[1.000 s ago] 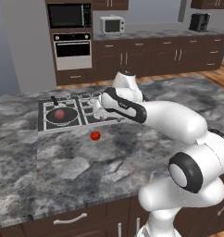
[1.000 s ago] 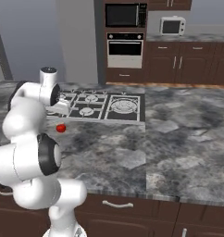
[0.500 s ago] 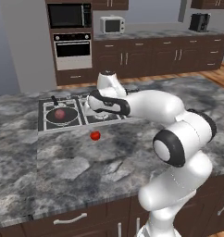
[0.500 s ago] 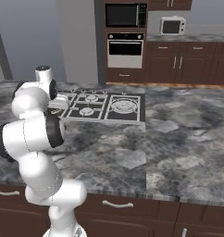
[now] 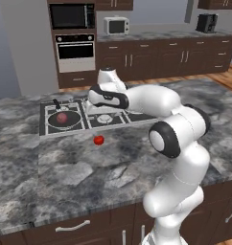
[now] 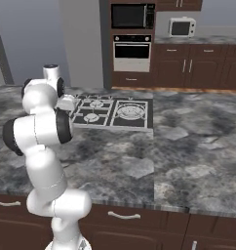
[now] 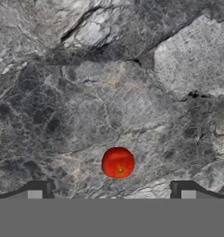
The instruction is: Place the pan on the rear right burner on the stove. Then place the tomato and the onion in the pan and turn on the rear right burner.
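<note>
The tomato (image 7: 117, 162) is seen lying on the grey marbled table (image 5: 65, 172), just in front of the stove (image 5: 89, 117) and apart from it; in the hand view it sits low, between the two dark tips of the end effector (image 7: 111, 190), whose fingers are spread fully apart with nothing held. The end effector is judged to be above the tomato and not yet around it. A slip could be expected here: the ball is smooth and round, so a closing that lands off centre, or one begun too high, could squeeze it out sideways and send it rolling over the table, perhaps against the stove edge. A descent carried too far could press the tips into the stone.

Farther back, the pan (image 5: 63, 119) is seen on a burner (image 5: 65, 125) at the left end of the stove in the left base view, its short black handle pointing away. The onion (image 5: 62, 117) lies inside it, a dull maroon ball near the middle. A tomato dropped from too high could bounce off the onion and out over the low rim, so a low release beside the onion would be called for. The knobs cannot be made out
</note>
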### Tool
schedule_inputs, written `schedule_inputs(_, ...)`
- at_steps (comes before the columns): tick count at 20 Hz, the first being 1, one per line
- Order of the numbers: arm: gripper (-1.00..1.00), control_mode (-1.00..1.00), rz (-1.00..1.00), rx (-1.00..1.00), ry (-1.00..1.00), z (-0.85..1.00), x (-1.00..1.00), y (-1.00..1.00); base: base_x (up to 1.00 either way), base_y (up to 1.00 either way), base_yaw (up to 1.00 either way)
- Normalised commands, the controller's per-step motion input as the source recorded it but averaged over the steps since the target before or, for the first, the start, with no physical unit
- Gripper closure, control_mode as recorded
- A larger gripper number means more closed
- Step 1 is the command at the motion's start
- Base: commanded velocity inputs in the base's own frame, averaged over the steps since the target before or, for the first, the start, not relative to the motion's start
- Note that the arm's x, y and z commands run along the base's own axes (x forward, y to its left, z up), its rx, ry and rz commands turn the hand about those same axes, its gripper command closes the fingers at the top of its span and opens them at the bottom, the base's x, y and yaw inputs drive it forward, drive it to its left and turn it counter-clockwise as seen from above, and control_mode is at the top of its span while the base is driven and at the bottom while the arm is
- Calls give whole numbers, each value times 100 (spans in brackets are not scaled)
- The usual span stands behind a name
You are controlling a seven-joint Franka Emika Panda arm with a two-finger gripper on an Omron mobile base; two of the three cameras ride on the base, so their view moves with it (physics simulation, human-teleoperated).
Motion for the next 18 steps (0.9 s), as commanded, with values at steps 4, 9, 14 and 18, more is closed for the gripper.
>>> schedule_inputs(4, -100, -100, 0, 0, 1, -33, 38, 6, 0, 0, 0)
schedule_inputs(9, -100, -100, 0, 0, 4, -24, 39, 12, 0, 0, 0)
schedule_inputs(14, -100, -100, 0, 0, 5, -6, -23, 0, 0, 0, 0)
schedule_inputs(18, -100, -100, 0, 0, 0, -45, -3, 0, 0, 0, 0)
